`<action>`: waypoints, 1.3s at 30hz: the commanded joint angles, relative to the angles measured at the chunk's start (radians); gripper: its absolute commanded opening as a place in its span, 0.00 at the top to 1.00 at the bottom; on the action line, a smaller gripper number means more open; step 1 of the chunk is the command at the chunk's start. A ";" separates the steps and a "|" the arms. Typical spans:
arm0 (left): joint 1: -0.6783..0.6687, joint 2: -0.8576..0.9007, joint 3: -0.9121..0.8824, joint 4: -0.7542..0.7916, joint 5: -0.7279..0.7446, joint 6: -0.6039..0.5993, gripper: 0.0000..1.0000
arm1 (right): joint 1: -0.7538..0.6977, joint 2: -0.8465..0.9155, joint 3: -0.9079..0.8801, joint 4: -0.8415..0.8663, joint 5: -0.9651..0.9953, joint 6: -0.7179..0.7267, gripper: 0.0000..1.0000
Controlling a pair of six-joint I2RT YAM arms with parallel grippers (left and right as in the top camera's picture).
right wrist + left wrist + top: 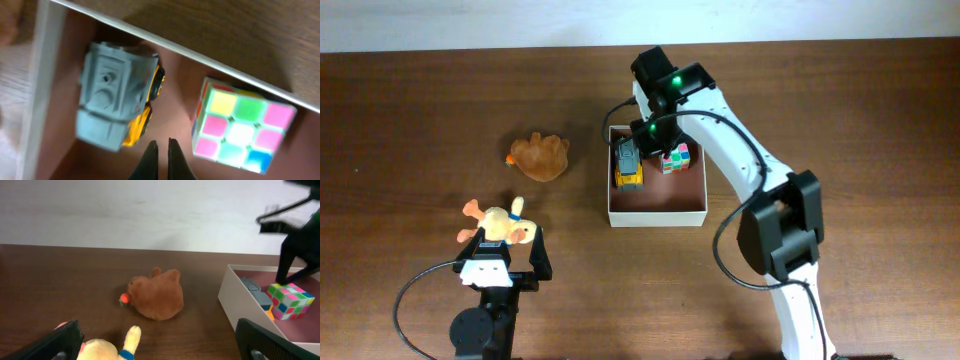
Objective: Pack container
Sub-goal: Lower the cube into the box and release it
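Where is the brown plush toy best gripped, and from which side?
Across its rounded body, from straight above: the brown plush toy lies low, clear of the container, and its soft bulk gives more to pinch than the small orange tip.

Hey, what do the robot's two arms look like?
The right arm is white with black joint blocks, two green lights and a black cable. The left arm is black with a looping black cable. Its fingers are black.
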 commanded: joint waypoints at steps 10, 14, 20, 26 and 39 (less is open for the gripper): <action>0.004 -0.008 -0.007 -0.001 -0.003 0.016 0.01 | -0.019 0.112 -0.011 0.040 0.055 0.000 0.96; 0.004 -0.008 -0.006 -0.001 -0.003 0.016 0.01 | -0.035 0.112 -0.011 0.040 0.113 0.000 0.96; 0.004 -0.008 -0.007 -0.001 -0.003 0.016 0.01 | -0.054 0.112 -0.011 0.044 0.180 -0.009 0.96; 0.004 -0.008 -0.006 -0.001 -0.003 0.016 0.01 | -0.064 0.112 -0.011 0.066 0.179 -0.029 0.96; 0.004 -0.008 -0.007 -0.001 -0.003 0.016 0.01 | -0.095 0.112 0.014 0.083 0.180 -0.073 0.90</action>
